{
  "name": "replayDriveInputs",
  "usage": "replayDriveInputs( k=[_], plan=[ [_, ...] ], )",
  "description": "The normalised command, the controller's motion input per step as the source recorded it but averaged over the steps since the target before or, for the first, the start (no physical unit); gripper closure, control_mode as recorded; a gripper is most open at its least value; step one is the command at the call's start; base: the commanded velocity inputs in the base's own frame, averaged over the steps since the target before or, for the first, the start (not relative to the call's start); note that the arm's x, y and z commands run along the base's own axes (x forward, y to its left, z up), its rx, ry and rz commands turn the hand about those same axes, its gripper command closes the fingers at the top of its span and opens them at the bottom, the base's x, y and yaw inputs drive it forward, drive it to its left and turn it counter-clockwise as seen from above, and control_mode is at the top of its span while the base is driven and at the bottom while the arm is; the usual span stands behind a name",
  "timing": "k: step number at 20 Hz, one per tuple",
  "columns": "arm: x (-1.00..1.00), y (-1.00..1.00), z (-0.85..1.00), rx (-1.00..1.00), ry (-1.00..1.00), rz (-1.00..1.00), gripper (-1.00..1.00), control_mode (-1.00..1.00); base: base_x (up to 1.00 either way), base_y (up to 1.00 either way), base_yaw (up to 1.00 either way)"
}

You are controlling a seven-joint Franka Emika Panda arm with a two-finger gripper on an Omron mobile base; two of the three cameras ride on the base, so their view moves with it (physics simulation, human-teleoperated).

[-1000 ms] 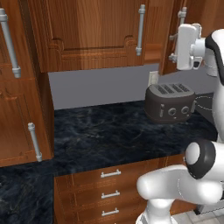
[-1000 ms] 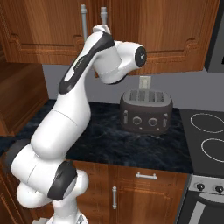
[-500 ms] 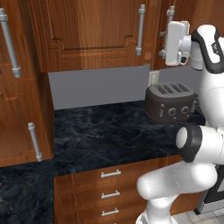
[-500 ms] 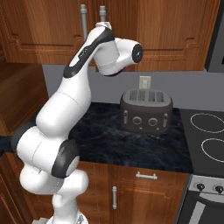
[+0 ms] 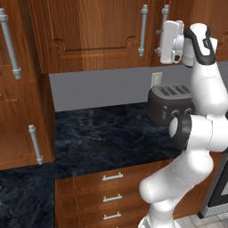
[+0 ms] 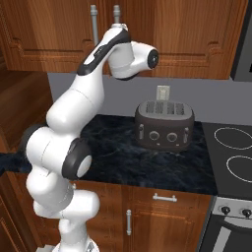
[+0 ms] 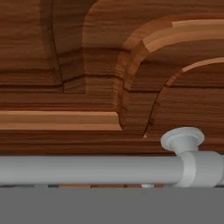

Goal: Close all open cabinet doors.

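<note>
Left base view: hand moved left, up against cabinet door [image 5: 95,33] handle [image 7: 92,169] | fingers' opening: cannot tell

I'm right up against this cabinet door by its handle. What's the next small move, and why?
Probably a short, slow push straight into the door. The hand view has its moulding very close, the handle alongside, so contact seems near. The base views don't settle whether it sits flush with the neighbour, so push gently and recheck.
</note>
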Motion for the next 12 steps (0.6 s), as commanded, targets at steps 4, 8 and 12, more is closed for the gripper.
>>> replayDriveInputs(
  k=[4, 8, 12],
  plan=[
    [0.55, 0.05, -0.13, 0.0, 0.0, -0.03, -1.0, -1.0, 0.0, 0.0, 0.0],
    [0.54, 0.03, -0.13, 0.0, 0.0, -0.01, -1.0, -1.0, 0.0, 0.0, 0.0],
    [0.46, 0.0, -0.18, 0.0, 0.02, -0.01, -1.0, -1.0, 0.0, 0.0, 0.0]
  ],
)
